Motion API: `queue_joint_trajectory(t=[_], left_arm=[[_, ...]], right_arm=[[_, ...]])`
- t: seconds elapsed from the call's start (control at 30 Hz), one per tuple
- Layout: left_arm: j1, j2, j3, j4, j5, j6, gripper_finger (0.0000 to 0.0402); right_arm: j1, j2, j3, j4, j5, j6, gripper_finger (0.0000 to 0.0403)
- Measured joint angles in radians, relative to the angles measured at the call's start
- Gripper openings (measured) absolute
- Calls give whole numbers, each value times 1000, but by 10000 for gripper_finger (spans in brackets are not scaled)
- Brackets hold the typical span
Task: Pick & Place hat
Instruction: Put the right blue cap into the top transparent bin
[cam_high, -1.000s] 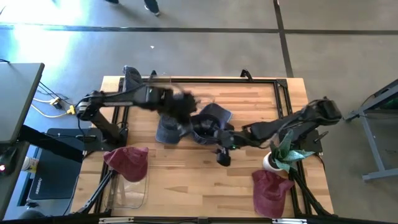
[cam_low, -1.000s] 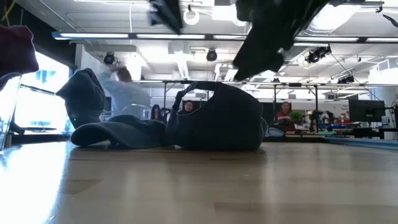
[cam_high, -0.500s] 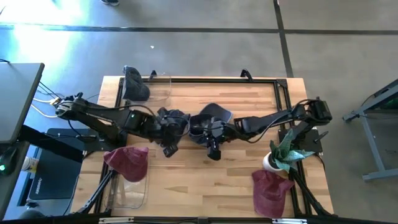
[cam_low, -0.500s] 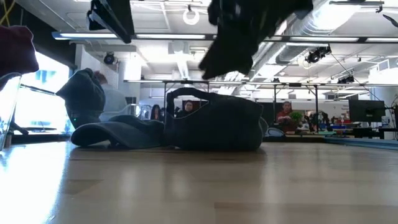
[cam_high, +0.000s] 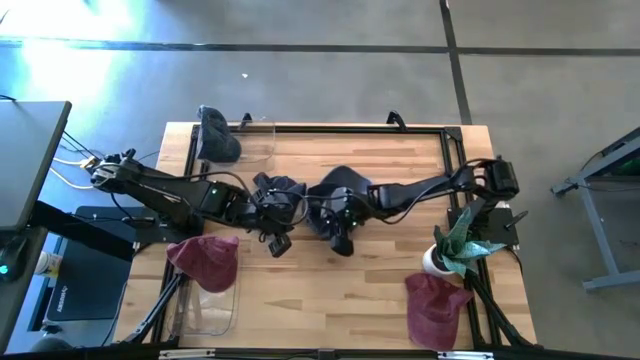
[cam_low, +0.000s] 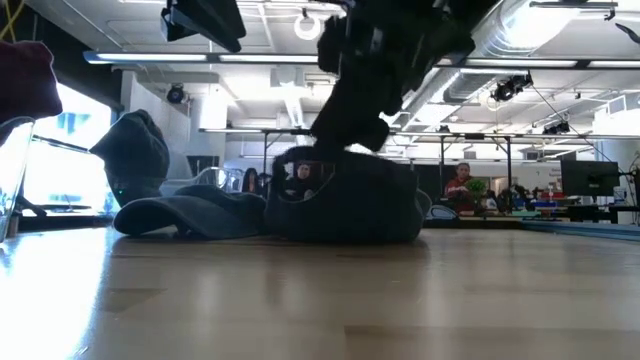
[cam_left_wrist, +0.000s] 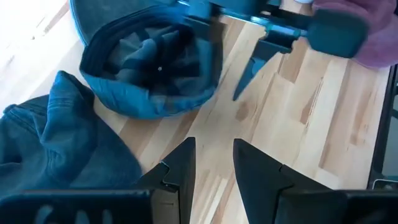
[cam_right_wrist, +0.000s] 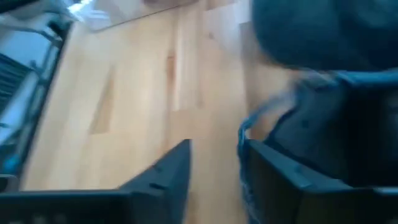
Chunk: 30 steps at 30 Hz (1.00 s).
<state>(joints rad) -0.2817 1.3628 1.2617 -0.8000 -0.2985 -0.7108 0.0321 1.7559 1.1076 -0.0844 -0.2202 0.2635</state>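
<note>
The right gripper (cam_right_wrist: 214, 165) hangs over the wooden table (cam_right_wrist: 124, 106) with a narrow gap between its dark fingers (cam_right_wrist: 165, 174), one finger touching the dark blue hat (cam_right_wrist: 323, 81).

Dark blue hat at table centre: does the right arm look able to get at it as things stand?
Probably yes. The right pincer hangs open at the edge of the dark blue hat, the hat's rim between its fingers; the left pincer sits off to the side.

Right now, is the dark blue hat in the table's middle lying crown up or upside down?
Upside down: in the left wrist view the dark blue hat shows its open inside and lining facing up.
</note>
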Motion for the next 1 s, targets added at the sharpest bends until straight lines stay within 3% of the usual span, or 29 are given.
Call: queue_joint_trajectory(t=[0.17, 0.33, 0.47, 0.6, 0.77, 0.87, 1.0], left_arm=[[-2, 0, 0, 15, 7, 0, 103], [-2, 0, 0, 74, 80, 38, 103], [-1, 0, 0, 119, 89, 109, 103], [0, 0, 0, 130, 75, 163, 103], [0, 0, 0, 126, 80, 224, 103], [0, 0, 0, 123, 100, 232, 103], [0, 0, 0, 116, 132, 230, 103]], right_arm=[[42, -59, -1, -10, -83, 91, 17], [76, -173, 0, -30, -198, 172, 25], [63, -230, -22, -103, -79, 172, 3], [27, -221, -103, -134, -37, 232, 15], [59, -226, -97, -103, -227, 177, 38], [112, -223, -89, -75, -260, 137, 79], [190, -208, -87, -23, -196, 48, 151]])
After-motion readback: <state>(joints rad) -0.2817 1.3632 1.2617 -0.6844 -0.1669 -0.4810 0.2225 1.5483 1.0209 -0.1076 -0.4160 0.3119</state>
